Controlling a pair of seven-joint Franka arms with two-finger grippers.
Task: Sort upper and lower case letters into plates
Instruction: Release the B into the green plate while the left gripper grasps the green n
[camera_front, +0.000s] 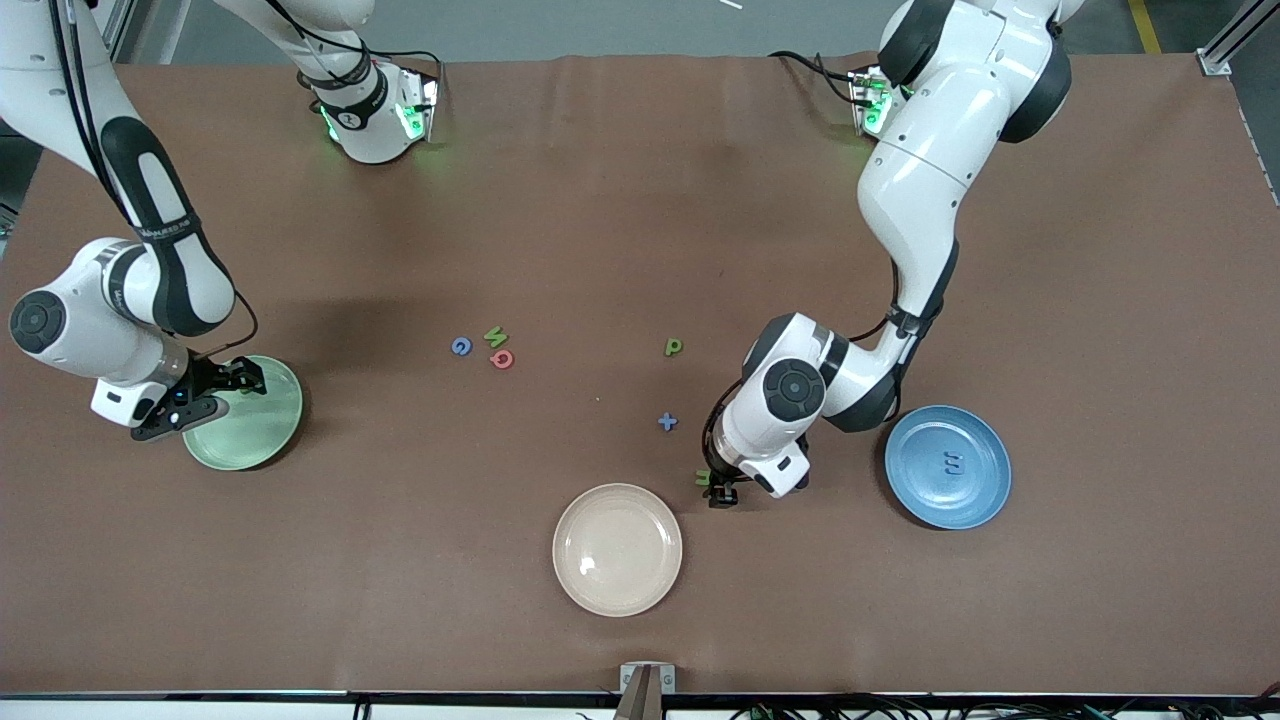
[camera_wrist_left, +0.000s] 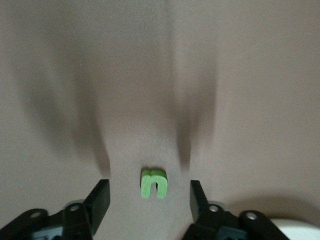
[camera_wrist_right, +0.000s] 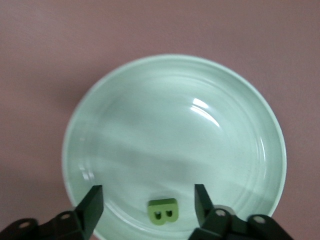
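Between the left gripper's (camera_wrist_left: 150, 200) parted fingers: green lowercase n (camera_wrist_left: 153, 183), flat on bench (camera_front: 640, 200) beside cream plate (camera_front: 617, 549); skewed closure may flip it. Blue plate (camera_front: 947, 466) nearby. Right gripper (camera_wrist_right: 147, 205), released, over mint plate (camera_wrist_right: 174, 145) holding green B (camera_wrist_right: 163, 211); descending risks knocking it.

Cream-beige plate (camera_front: 617, 550): round, shallow, empty; lies flat near the left gripper (camera_front: 720, 492), toward the front camera and the right arm's end.
Blue plus sign (camera_front: 668, 422): small, flat on the table; close to the same gripper, toward the robots' bases.
Table (camera_front: 600, 200): brown, matte, under that gripper.
Metal bracket (camera_front: 647, 680): at the table's camera-side edge, well apart from the gripper.
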